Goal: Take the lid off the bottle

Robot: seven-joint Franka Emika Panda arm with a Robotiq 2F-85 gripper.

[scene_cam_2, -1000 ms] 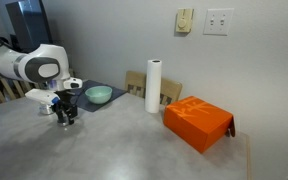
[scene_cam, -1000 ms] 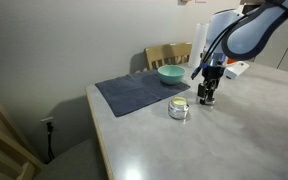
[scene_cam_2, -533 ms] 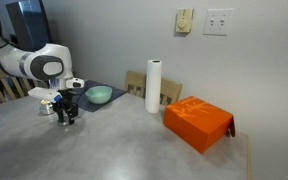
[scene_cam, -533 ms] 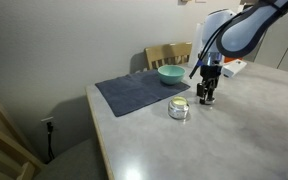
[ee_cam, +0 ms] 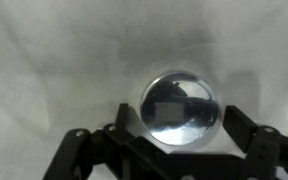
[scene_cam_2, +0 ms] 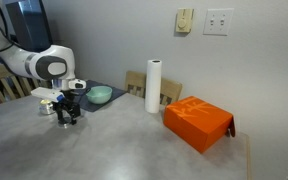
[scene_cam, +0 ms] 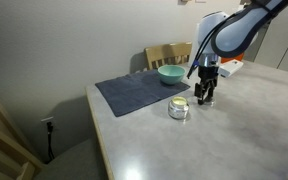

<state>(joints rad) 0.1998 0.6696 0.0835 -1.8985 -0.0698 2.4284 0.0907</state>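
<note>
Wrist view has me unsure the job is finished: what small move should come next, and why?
Probably lift the pincer straight up. The lid lies flat on the table between its open jaws, beside the bottle, so it looks released and the removal done.

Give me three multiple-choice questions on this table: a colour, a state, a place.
1. What colour is the box? A green, B white, C orange.
2. The lid is: A off the bottle, B on the bottle, C on the box.
3. The bowl stands on: A the box, B the mat, C the bottle.
Key: C, the box is plainly orange; A, the wrist view shows the lid at the gripper, apart from the bottle; B, the bowl stands on the mat.
</note>
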